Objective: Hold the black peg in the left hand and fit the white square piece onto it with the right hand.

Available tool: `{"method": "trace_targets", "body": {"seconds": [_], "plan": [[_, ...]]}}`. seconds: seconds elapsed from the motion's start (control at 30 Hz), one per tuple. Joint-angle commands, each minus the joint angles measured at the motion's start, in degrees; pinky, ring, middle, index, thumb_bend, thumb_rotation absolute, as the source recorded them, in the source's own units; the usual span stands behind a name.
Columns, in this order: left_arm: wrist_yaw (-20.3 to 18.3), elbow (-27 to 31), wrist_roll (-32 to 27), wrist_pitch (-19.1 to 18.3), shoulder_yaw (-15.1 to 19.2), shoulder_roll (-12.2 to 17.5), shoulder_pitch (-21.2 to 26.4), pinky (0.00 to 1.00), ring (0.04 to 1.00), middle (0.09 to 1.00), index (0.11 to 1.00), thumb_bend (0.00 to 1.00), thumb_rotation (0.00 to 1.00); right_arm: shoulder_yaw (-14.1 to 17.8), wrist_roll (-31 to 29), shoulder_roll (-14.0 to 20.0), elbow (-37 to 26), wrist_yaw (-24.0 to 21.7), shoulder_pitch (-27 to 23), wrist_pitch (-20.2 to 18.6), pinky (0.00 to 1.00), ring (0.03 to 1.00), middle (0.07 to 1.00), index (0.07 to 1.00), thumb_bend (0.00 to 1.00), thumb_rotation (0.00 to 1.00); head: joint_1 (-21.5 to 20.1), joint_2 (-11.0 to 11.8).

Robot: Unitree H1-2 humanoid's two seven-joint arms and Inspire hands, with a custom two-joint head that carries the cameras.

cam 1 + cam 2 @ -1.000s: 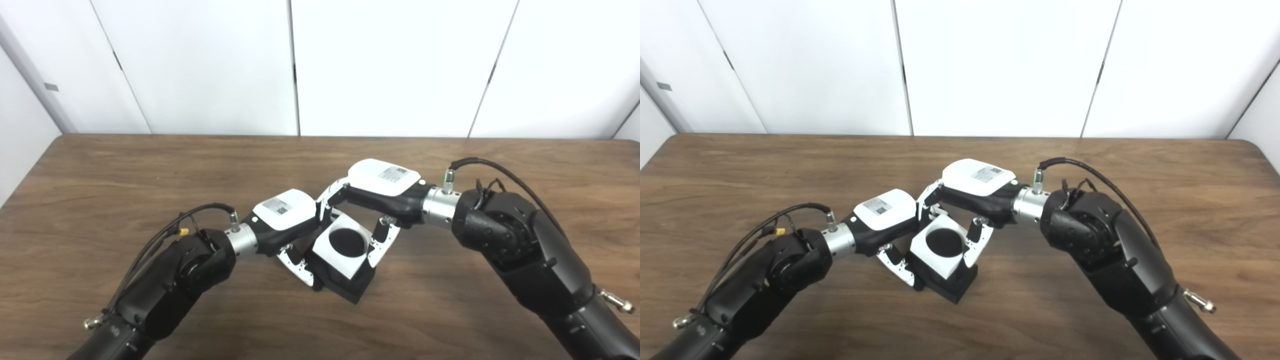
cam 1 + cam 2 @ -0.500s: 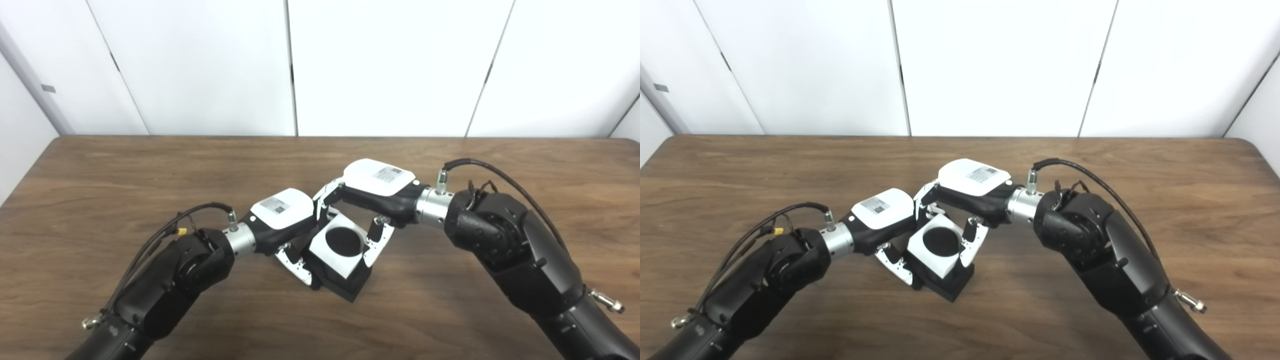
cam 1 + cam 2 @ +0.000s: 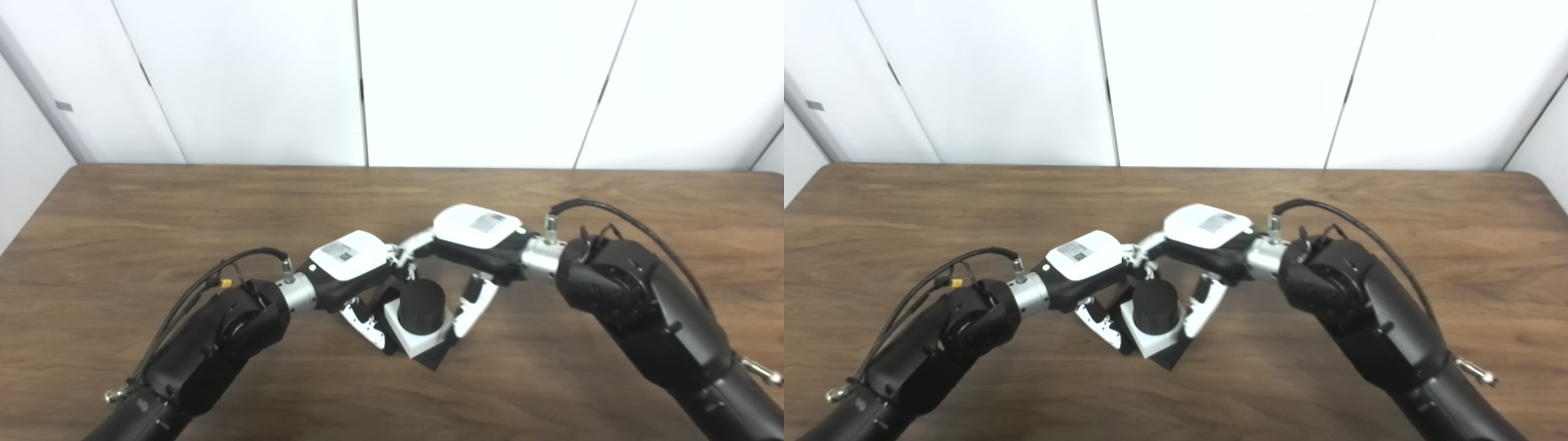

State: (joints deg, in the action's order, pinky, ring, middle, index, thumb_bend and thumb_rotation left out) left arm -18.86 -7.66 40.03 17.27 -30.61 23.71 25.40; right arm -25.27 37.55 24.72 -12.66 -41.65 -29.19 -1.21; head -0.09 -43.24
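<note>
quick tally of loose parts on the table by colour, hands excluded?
Black: 1, the black peg with its square base
White: 1, the white square piece, seated around the peg
Total: 2

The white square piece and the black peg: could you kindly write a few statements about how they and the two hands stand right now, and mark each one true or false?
1. The round black peg stands up through the hole of the white square piece. True.
2. The white square piece lies alone at the far edge of the brown wooden table. False: it sits on the peg's black base, between the two hands, near the table's middle.
3. The right hand has fingers at the white piece's right side. True.
4. The left hand rests far from the parts. False: its fingers reach to the assembly's left side.
5. The peg is red. False: it is black.
</note>
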Motion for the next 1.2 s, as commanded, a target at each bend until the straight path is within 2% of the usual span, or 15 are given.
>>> {"method": "trace_targets", "body": {"seconds": [0.0, 0.23, 0.3, 0.37, 0.43, 0.5, 0.73, 0.97, 1.17], "plan": [[-3.0, -1.4, 2.2, -0.9, -1.6, 0.7, -0.8, 0.72, 0.879, 0.851, 0.488, 0.52, 0.08, 2.1, -0.3, 1.6, -1.6, 0.1, -1.5, -1.0, 0.74, 0.819, 0.841, 0.75, 0.95, 0.34, 0.1, -0.1], [-2.8, -1.7, 2.2, -0.5, -1.5, 0.9, -0.7, 0.71, 0.876, 0.849, 0.488, 0.52, 0.07, 6.1, -2.5, 4.1, -3.7, -0.4, -0.6, -2.8, 0.75, 0.813, 0.832, 0.743, 0.95, 0.32, -0.3, -0.1], [-2.6, -1.9, 2.2, -0.2, -1.5, 0.9, -0.7, 0.7, 0.874, 0.846, 0.488, 0.52, 0.07, 7.4, -3.6, 4.5, -4.4, -0.6, -0.5, -4.0, 0.72, 0.799, 0.821, 0.739, 0.91, 0.27, -0.6, -0.1], [-2.5, -2.0, 2.1, -0.2, -1.4, 0.9, -0.7, 0.7, 0.874, 0.845, 0.488, 0.52, 0.07, 9.0, -5.9, 4.4, -4.5, -0.1, -0.1, -5.0, 0.64, 0.746, 0.777, 0.714, 0.86, 0.17, -0.6, 0.0], [-2.5, -1.9, 2.0, -0.2, -1.3, 0.9, -0.7, 0.69, 0.876, 0.846, 0.488, 0.52, 0.07, 10.4, -7.5, 4.4, -4.3, 0.9, 0.4, -4.7, 0.61, 0.71, 0.735, 0.688, 0.82, 0.07, -0.7, 0.0], [-2.3, -1.8, 2.3, -0.2, -1.3, 0.9, -0.7, 0.68, 0.874, 0.843, 0.488, 0.52, 0.07, 11.4, -8.1, 4.4, -4.1, 2.2, 1.1, -4.1, 0.6, 0.697, 0.717, 0.671, 0.79, 0.04, -0.7, 0.0], [-2.5, -1.5, 2.2, -0.4, -1.1, 1.1, -0.7, 0.69, 0.879, 0.844, 0.489, 0.52, 0.07, 14.8, -9.6, 3.2, -4.6, 6.9, 4.1, -4.9, 0.6, 0.691, 0.712, 0.655, 0.78, 0.01, -0.6, 0.0], [-2.6, -1.5, 2.1, -0.3, -0.9, 1.2, -0.8, 0.69, 0.881, 0.843, 0.489, 0.52, 0.07, 19.0, -11.5, 0.5, -5.0, 12.5, 7.3, -6.1, 0.58, 0.687, 0.71, 0.658, 0.75, 0.0, -0.9, -0.1], [-1.8, -2.0, 2.4, 0.1, -0.8, 1.2, -0.7, 0.7, 0.877, 0.846, 0.49, 0.52, 0.07, 21.1, -11.7, -1.7, -5.5, 17.6, 9.9, -5.8, 0.51, 0.657, 0.696, 0.66, 0.73, 0.0, -1.0, 0.0]]}}
